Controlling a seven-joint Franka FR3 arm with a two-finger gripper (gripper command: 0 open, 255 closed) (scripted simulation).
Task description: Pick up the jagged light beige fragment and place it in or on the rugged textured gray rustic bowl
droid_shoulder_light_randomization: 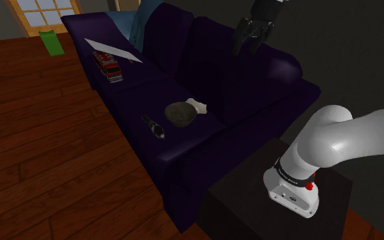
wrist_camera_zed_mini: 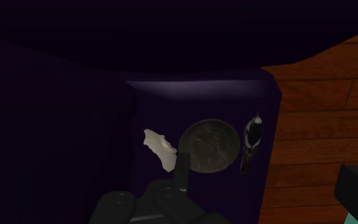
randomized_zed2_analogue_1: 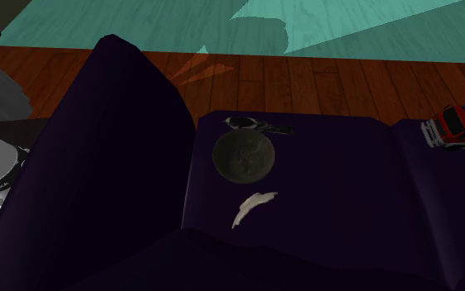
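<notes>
Fragment (randomized_zed2_analogue_1: 253, 205), pale, jagged, lies on dark purple sofa seat (randomized_zed2_analogue_1: 338, 190) just beside grey bowl (randomized_zed2_analogue_1: 242, 156), backrest (randomized_zed2_analogue_1: 115, 149) side; black-and-white object (randomized_zed2_analogue_1: 255, 125) opposite; gripper (droid_shoulder_light_randomization: 248, 42) high over backrest, fingers apart, holding nothing

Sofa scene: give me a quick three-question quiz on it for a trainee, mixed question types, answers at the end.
1. Multiple choice: what lies on the sofa seat on the opposite side of the grey bowl from the pale fragment? A) a green cup B) a black-and-white object C) a book
2. True or false: the tool is gripping the fragment.
3. Short answer: which red toy sits on the neighbouring seat cushion?

Key
1. B.
2. False: the tool hangs open, well away from the fragment, which lies on the seat beside the bowl.
3. The fire truck.
</notes>
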